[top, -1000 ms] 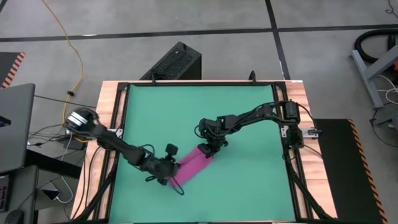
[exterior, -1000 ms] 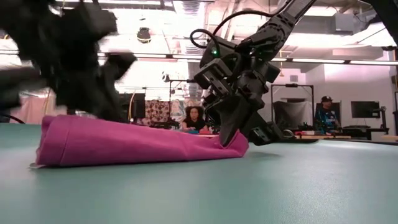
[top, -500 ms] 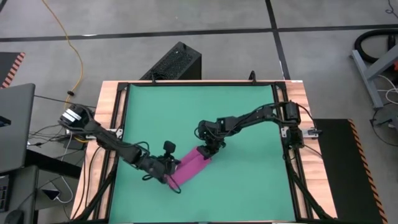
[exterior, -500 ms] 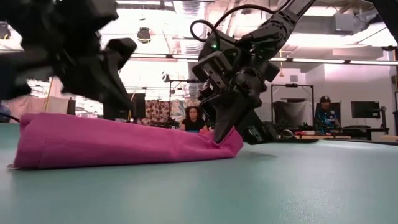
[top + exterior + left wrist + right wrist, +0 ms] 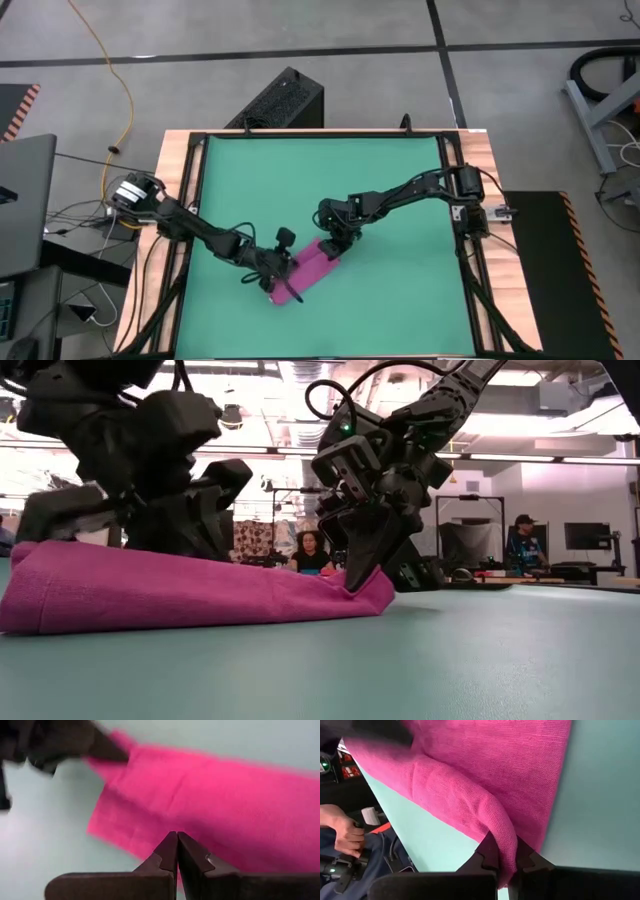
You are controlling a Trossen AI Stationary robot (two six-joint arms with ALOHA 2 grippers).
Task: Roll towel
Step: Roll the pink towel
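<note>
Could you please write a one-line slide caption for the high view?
Both arms meet at the folded magenta towel on the green table, left gripper and right gripper at opposite ends.

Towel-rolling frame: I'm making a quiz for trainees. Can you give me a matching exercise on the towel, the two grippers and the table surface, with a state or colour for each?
Things:
1. towel
2. left gripper
3. right gripper
4. table surface

Descriptions:
A. green
B. shut, fingertips together above the cloth
C. magenta, folded into a long strip
D. pinching a fold of cloth

Pairs: 1-C, 2-B, 3-D, 4-A
</note>
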